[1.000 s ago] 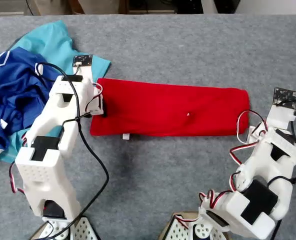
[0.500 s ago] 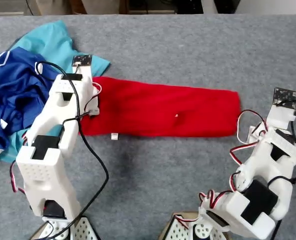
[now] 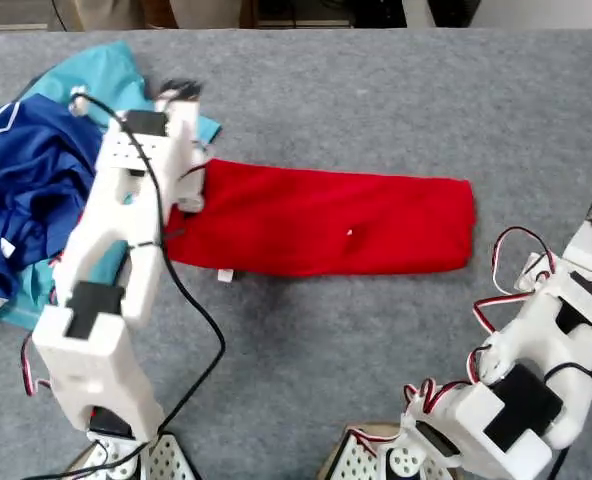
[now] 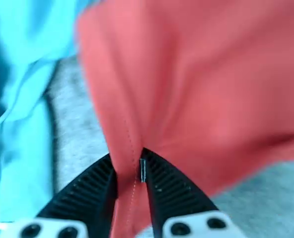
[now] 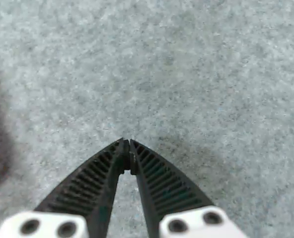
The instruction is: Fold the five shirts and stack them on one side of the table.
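L gripper (image 4: pixel 129 171), fingers clamped on red shirt (image 3: pixel 336 225) hem, had dragged the folded strip left toward the blue/teal pile (image 3: pixel 26 170), prob lifting that end; R gripper (image 5: pixel 127 154), fingers together on nothing, had backed off right, so fold was only half done

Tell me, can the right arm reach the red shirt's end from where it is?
Probably yes. Only bare table lies between the right gripper, shut and empty, and the near end of the red shirt; nothing blocks the way.

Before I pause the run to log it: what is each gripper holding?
Left gripper: closed on the red shirt.
Right gripper: closed, holding nothing.
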Robot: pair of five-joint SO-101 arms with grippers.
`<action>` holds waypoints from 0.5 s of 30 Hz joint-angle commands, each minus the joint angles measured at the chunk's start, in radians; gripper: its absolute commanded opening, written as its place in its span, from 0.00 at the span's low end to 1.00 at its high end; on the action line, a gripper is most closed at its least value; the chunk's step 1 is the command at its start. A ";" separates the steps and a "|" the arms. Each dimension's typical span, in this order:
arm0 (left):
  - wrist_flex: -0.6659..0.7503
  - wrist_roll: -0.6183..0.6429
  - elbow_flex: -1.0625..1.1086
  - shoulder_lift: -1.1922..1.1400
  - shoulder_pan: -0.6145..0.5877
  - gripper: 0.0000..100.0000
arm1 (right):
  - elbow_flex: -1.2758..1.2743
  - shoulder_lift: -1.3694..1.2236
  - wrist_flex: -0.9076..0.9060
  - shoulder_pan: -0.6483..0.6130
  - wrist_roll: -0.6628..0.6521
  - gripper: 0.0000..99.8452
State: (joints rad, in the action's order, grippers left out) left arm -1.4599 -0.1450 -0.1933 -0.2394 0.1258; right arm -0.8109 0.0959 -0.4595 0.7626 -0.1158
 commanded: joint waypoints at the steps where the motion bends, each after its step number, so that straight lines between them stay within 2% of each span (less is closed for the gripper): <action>1: -0.009 -0.009 -0.051 0.113 0.135 0.02 | 0.030 0.022 0.025 0.018 0.014 0.00; 5: 0.023 -0.009 -0.064 0.125 0.247 0.02 | 0.030 0.022 0.026 0.018 0.014 0.00; 15: 0.219 0.000 -0.064 0.125 0.387 0.02 | 0.028 0.025 0.025 0.018 0.014 0.00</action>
State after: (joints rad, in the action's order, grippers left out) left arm -1.3034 -0.1496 -0.2102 -0.1657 0.4618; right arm -0.8109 0.0959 -0.4534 0.7641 -0.1097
